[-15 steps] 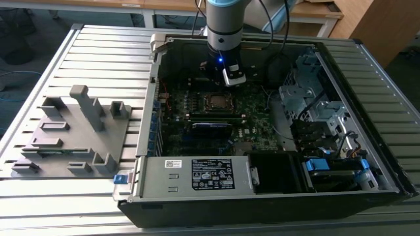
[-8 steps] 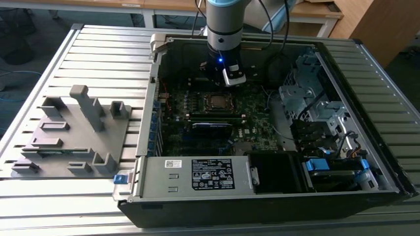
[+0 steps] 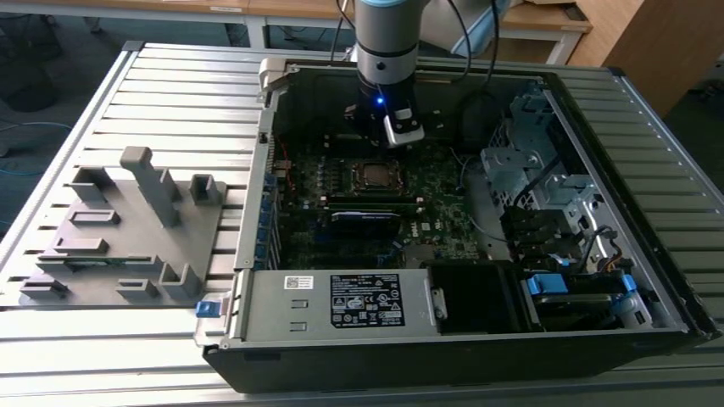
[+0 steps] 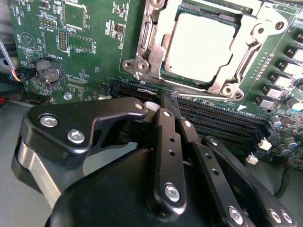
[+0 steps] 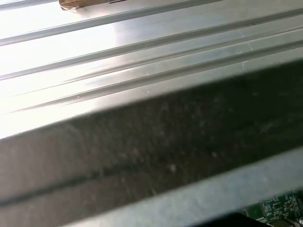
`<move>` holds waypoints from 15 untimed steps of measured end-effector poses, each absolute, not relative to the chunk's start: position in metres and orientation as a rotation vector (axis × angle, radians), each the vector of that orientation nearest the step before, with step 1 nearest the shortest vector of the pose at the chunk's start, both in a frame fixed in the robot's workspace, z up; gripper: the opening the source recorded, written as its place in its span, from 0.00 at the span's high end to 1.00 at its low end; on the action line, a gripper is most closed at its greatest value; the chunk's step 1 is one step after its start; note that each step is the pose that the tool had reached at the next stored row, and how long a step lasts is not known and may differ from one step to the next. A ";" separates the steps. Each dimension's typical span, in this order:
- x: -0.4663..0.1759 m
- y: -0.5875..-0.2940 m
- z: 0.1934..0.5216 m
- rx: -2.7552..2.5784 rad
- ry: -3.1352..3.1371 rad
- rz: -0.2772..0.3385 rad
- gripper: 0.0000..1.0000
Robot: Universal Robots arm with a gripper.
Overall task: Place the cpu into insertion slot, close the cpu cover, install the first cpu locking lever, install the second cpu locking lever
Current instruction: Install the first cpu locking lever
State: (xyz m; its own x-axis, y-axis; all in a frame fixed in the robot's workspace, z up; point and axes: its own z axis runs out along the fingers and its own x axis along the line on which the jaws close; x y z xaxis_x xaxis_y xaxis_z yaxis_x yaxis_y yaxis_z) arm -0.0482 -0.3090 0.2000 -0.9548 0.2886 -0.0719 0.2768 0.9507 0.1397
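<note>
The cpu, a silvery square chip, lies flat in the middle of the green motherboard. The insertion slot is hidden beneath it. The cpu cover, a silvery metal frame, lies down around the chip. My gripper is shut with nothing between its black fingers. Its tips sit at the socket's edge on the memory-slot side, beside a thin bright metal rod. In the exterior view the gripper hangs inside the open computer case, just behind the cpu.
Long black memory slots run under the fingers, and a coin battery sits on the board. The case walls and drive cage hem in the arm. A grey fixture stands on the slatted table.
</note>
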 end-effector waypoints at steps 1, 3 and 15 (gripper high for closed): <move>-0.048 -0.308 0.200 0.438 3.012 0.194 0.90; -0.049 -0.305 0.200 0.439 3.011 0.191 0.90; -0.049 -0.304 0.198 0.452 3.003 0.148 0.90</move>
